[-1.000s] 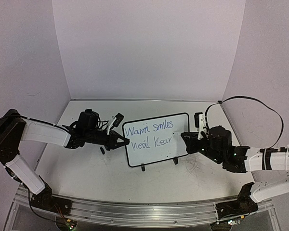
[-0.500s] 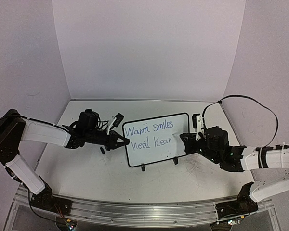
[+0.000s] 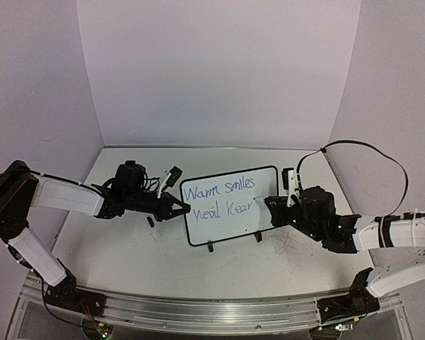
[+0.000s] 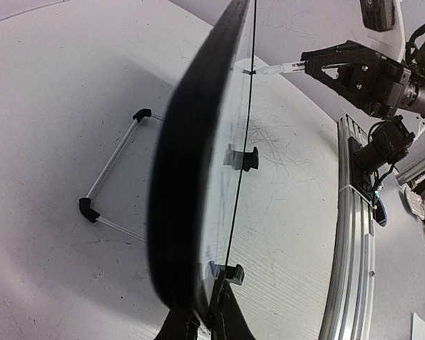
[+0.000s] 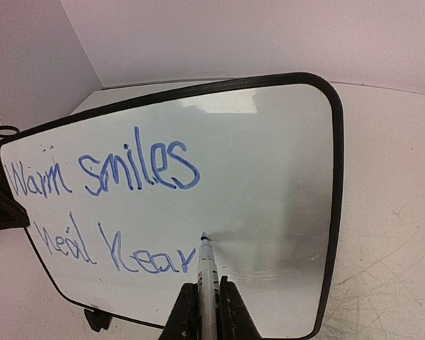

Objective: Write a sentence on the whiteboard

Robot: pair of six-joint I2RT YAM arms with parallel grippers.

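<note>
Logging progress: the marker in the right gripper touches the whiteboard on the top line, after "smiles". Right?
No: the marker in the right gripper touches the whiteboard on the bottom line, after its second word; the right wrist view shows it.

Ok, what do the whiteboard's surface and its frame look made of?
The whiteboard face looks like glossy white coated board, showing reflections near its top edge. The frame looks like thin matte black plastic with rounded corners, probably.

High rear overview, left wrist edge-on at the whiteboard (image 4: pixel 191 177), right wrist close facing it, all share it.
</note>
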